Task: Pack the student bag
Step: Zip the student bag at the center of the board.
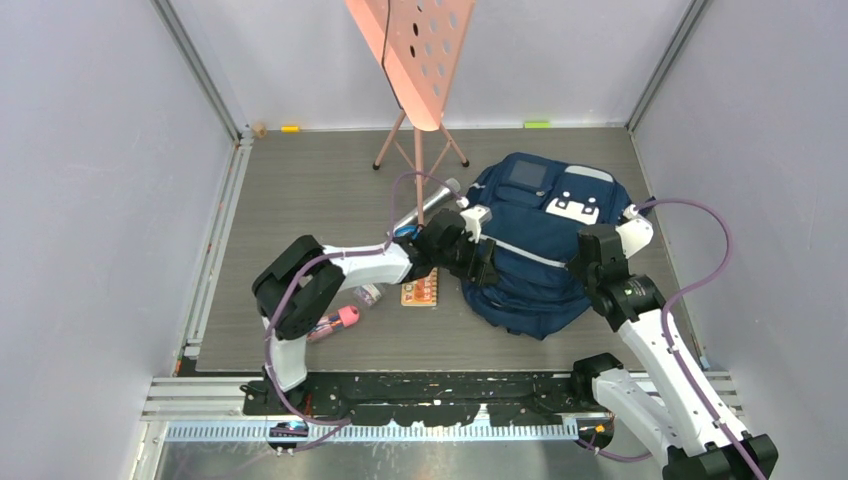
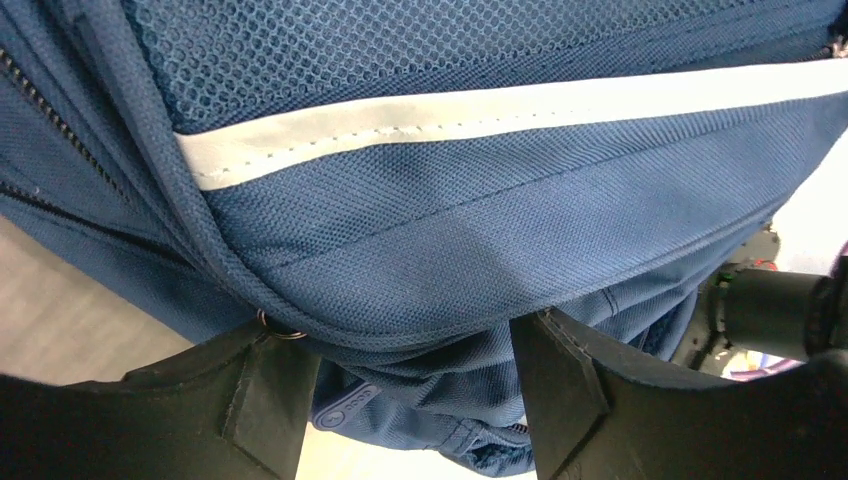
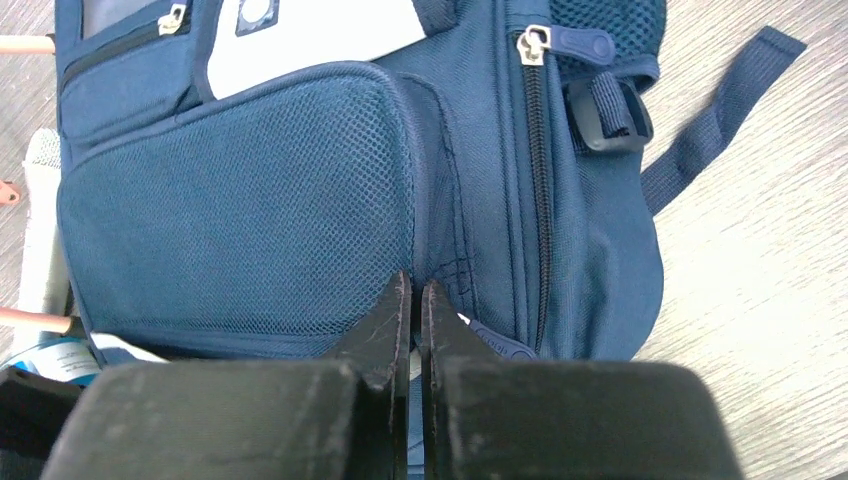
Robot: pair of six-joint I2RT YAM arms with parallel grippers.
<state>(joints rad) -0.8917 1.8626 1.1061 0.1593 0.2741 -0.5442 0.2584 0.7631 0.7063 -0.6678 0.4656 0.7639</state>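
The student bag [image 1: 540,245] is a navy backpack with grey stripes and patches, lying flat at the centre right of the floor. My left gripper [image 1: 482,262] is at its left edge. In the left wrist view [image 2: 410,385] the jaws stand wide open, with a bunched fold of the bag [image 2: 480,230] and a blue zipper tab [image 2: 340,408] between them. My right gripper [image 1: 592,258] is at the bag's right side. In the right wrist view [image 3: 415,300] the jaws are shut to a hairline gap on the bag's fabric [image 3: 250,200], at a seam beside the mesh pocket.
A pink perforated stand [image 1: 415,60] on tripod legs is behind the bag. A silver cylinder [image 1: 425,208], an orange-red pack [image 1: 420,290], a small clear bottle [image 1: 368,295] and a pink-capped item [image 1: 343,318] lie left of the bag. A loose strap [image 3: 715,125] trails on the floor.
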